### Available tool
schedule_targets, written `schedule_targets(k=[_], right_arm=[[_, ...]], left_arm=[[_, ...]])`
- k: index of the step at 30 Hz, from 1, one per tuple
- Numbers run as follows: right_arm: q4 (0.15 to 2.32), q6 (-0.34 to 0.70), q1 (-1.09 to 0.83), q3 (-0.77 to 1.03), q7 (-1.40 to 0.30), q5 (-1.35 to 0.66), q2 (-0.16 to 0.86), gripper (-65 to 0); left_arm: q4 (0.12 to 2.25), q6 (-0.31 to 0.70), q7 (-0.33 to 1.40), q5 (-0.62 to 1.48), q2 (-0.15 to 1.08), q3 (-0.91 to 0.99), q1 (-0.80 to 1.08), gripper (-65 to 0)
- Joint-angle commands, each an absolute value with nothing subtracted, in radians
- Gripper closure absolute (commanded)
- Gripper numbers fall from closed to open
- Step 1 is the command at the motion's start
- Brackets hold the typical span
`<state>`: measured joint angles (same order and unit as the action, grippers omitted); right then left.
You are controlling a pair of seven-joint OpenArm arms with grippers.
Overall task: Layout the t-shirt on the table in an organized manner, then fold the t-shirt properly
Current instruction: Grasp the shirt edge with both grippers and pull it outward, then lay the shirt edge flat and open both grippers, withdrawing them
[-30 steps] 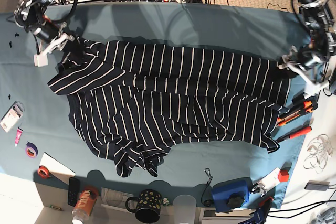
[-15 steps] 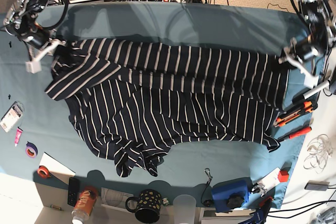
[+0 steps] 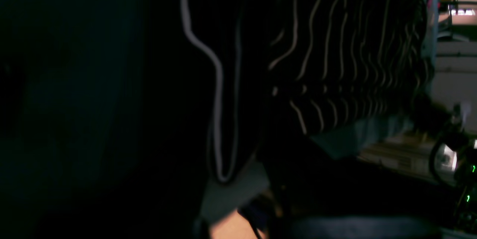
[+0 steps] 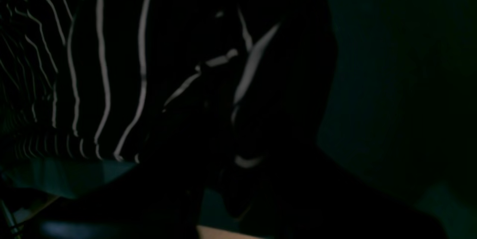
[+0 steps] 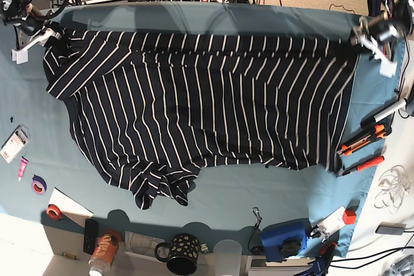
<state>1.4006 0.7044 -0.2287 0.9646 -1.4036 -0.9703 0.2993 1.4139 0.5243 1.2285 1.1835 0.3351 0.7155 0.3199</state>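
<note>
While covered in teal cloth, the table [image 5: 259, 27] with the t-shirt [image 5: 207, 108] stretched wide across it, tools beside. Left hand [image 5: 369, 33] pinched shut on the t-shirt's corner. Right hand [image 5: 45, 30] clamped on the other corner.

No readable text for you anywhere. Can [image 5: 103, 252], card [image 5: 14, 144], tube [image 5: 22, 167] at table [image 5: 272, 27] edge carry print too small to read.
</note>
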Motion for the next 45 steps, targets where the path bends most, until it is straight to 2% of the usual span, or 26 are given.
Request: schedule_targets(k=[1,10,28,35,39,45], right_arm=[[1.414,0.698,-0.240,0.974,-1.396,-0.950,0.327,0.0],[1.414,0.698,-0.274,0.975,-1.396,-0.958,0.327,0.0],[1.414,0.698,-0.305,0.975,-1.396,-1.058,0.330,0.0],[1.414,0.698,-0.304,0.975,-1.396,-1.064,0.388,0.0],[1.414,0.698,-0.304,0.975,-1.396,-1.167,0.424,0.0],[1.414,0.698,-0.305,0.975,-1.396,-1.221,0.394,0.0]], left_arm=[[1.415,0.498,1.286,1.114,0.349,0.720,0.353,0.0],[1.489,0.499,1.289,1.123,0.349,0.722,0.428,0.0],[1.497,0.499,1.347,1.119,0.355,0.723,0.436,0.0],[1.533,0.500,1.345,1.120,0.388,0.723,0.441,0.0],[1.575,0.521,1.338,1.127,0.432,0.723,0.441,0.0],[1.582,0.525,1.335,1.142,0.411,0.723,0.441,0.0]])
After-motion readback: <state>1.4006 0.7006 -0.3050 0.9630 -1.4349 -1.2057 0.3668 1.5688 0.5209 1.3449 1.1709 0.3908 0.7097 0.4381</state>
